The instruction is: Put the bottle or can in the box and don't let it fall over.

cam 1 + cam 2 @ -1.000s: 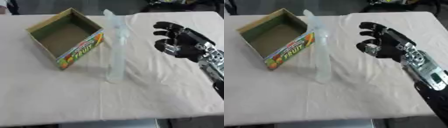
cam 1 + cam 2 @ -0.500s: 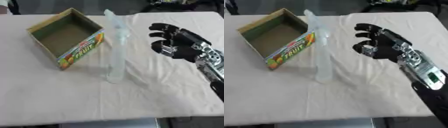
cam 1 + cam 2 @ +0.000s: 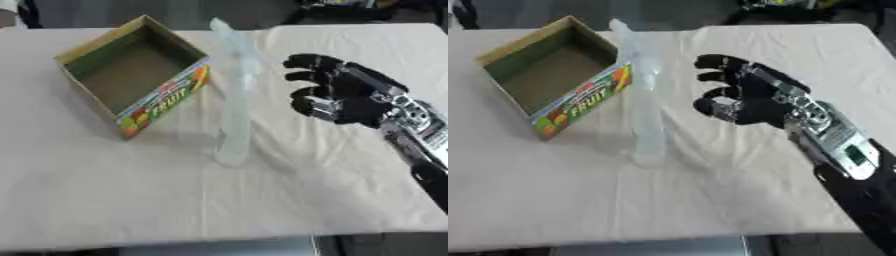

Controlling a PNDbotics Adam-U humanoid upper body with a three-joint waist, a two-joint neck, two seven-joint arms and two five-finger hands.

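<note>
A tall clear plastic bottle (image 3: pixel 234 95) stands upright on the white cloth, just right of the box. The open cardboard box (image 3: pixel 131 75), with "FRUIT" printed on its side, sits at the upper left and holds nothing that I can see. My right hand (image 3: pixel 337 95) hovers to the right of the bottle at about mid-height, a short gap away, its fingers spread and slightly curved toward the bottle, holding nothing. My left hand does not show in either view.
The white cloth-covered table (image 3: pixel 262 200) stretches bare in front of the bottle and to the right. Its front edge runs along the bottom. Dark shapes lie beyond the far edge.
My right hand has moved left, closer to the bottle. Bottle and box have not moved.
</note>
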